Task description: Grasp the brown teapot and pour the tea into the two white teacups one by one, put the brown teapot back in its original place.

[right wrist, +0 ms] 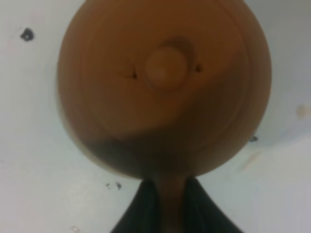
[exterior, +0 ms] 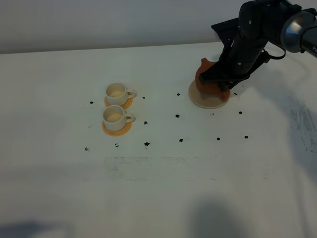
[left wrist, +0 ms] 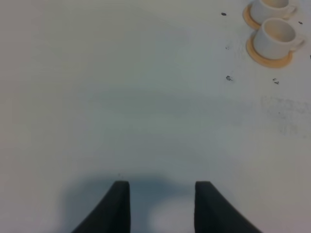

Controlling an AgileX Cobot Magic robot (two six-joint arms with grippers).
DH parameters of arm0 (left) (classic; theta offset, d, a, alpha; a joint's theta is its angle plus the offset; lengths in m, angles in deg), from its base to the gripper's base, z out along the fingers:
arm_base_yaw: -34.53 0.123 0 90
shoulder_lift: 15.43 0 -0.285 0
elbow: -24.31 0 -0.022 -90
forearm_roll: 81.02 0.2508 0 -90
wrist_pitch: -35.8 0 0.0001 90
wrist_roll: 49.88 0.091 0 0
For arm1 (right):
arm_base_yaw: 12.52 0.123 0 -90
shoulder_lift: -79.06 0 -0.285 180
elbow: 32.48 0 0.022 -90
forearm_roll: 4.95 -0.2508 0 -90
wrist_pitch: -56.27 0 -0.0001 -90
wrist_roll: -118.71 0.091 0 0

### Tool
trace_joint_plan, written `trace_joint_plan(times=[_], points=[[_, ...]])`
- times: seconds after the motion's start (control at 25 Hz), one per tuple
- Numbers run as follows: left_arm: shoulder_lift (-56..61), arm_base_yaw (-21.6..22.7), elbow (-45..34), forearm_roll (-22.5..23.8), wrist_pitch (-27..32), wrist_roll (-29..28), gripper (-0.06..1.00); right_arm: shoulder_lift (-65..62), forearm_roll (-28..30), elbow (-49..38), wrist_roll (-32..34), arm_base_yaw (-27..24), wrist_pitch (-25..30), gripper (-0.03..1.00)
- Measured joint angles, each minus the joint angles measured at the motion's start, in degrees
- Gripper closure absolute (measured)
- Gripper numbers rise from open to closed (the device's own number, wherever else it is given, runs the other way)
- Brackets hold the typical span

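The brown teapot (exterior: 205, 79) stands over the pale cream coaster (exterior: 208, 102), its original place, at the back right. I cannot tell whether it rests on the disc. The right gripper (exterior: 225, 82) is shut on the teapot's handle. From above, the right wrist view shows the teapot's lid and knob (right wrist: 165, 68), with the right gripper (right wrist: 167, 204) pinching the handle. The two white teacups (exterior: 117, 93) (exterior: 114, 117) stand left of centre, one behind the other. In the left wrist view the left gripper (left wrist: 163, 194) hovers open and empty over bare table, and the teacups (left wrist: 275, 38) (left wrist: 272, 7) are far off.
Each teacup sits on a small orange-tan coaster (exterior: 118, 130). Small black marks (exterior: 177, 116) dot the white table (exterior: 158, 188) between the cups and the teapot. The right arm (exterior: 257, 34) reaches in from the back right corner.
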Motion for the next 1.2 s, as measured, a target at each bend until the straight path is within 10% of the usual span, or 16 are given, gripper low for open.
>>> trace_joint_plan(times=[1.2], points=[[0.0,0.0,0.0,0.0,0.0,0.0,0.64,-9.3,5.3,-0.1,-0.5,13.2,-0.9,0.87]])
